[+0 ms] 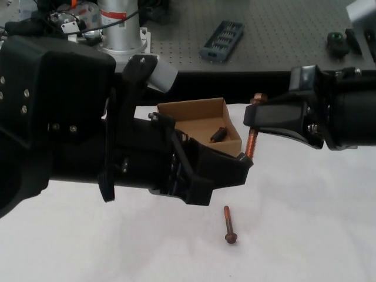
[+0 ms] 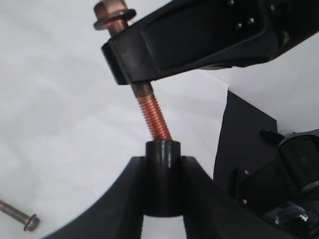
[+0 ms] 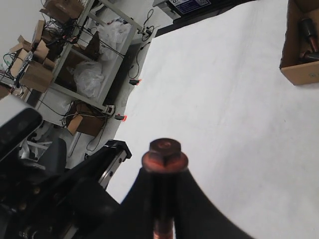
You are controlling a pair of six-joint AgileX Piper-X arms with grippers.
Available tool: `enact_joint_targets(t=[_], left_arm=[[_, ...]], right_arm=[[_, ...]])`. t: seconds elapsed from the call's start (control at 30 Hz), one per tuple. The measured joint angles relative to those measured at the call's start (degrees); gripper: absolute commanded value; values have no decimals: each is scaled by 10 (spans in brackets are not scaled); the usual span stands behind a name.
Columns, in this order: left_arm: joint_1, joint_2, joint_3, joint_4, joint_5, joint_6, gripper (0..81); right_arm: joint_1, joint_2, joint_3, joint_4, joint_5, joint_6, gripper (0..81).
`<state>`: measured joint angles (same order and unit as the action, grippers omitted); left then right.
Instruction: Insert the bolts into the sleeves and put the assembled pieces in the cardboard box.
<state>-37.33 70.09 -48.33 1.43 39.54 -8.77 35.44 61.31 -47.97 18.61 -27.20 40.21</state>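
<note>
We note: right gripper (image 1: 254,116) clamped on bolt (image 2: 154,117), its tip meeting the sleeve (image 2: 162,172) clamped in left gripper (image 2: 163,199).

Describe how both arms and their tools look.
The left arm and right arm are black, with bulky housings dotted with small silver screws. The left tool and right tool have broad black fingers that curve and narrow toward their tips.

There are two copper bolts, one held bolt (image 1: 251,144) and one loose bolt (image 1: 229,225), one black sleeve (image 2: 162,172), and one cardboard box (image 1: 194,110) with two dark pieces (image 1: 217,135) inside.
</note>
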Motion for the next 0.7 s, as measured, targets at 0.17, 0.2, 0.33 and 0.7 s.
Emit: enact_joint_targets(t=[0.17, 0.2, 0.33, 0.7], left_arm=[[-1, 0, 0, -14, -20, -9, 6], [-1, 0, 0, -20, -24, -13, 6], [-3, 0, 1, -30, -44, -17, 6], [-4, 0, 1, -42, -78, -19, 6]], right_arm=[[0, 0, 0, -10, 7, 11, 27], [0, 0, 0, -12, 10, 12, 27], [0, 0, 0, -13, 24, 19, 27], [0, -12, 0, -9, 33, 22, 27]])
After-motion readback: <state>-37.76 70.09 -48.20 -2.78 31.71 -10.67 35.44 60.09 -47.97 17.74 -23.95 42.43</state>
